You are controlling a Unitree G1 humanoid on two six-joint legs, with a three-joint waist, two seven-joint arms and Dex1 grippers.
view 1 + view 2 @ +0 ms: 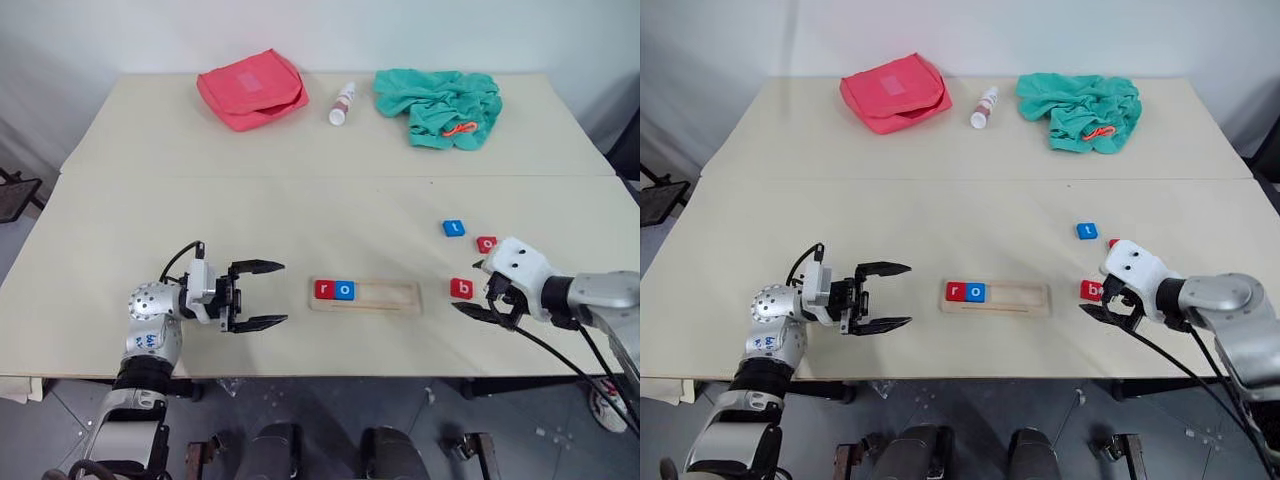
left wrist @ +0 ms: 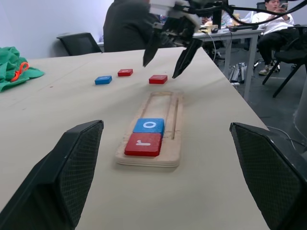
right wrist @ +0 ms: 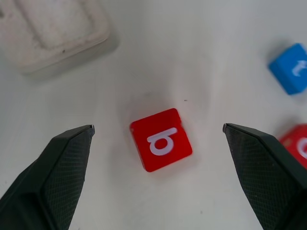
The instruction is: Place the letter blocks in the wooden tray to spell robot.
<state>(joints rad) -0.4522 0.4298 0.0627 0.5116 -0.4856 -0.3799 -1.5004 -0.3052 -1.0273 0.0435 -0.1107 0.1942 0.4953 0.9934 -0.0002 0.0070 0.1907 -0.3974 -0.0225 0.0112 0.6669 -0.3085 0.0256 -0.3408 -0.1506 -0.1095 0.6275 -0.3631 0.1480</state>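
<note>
The wooden tray lies near the table's front edge, with a red r block and a blue o block side by side at its left end. To its right, a red b block lies on the table. My right gripper hovers open over it, one finger on each side, not touching. Farther back lie a red o block and a blue t block. My left gripper stands open and empty left of the tray, pointing at it.
A pink pouch, a small white bottle and a crumpled green cloth lie along the far side. A seam crosses the table. Beyond the table's right end, people sit at desks.
</note>
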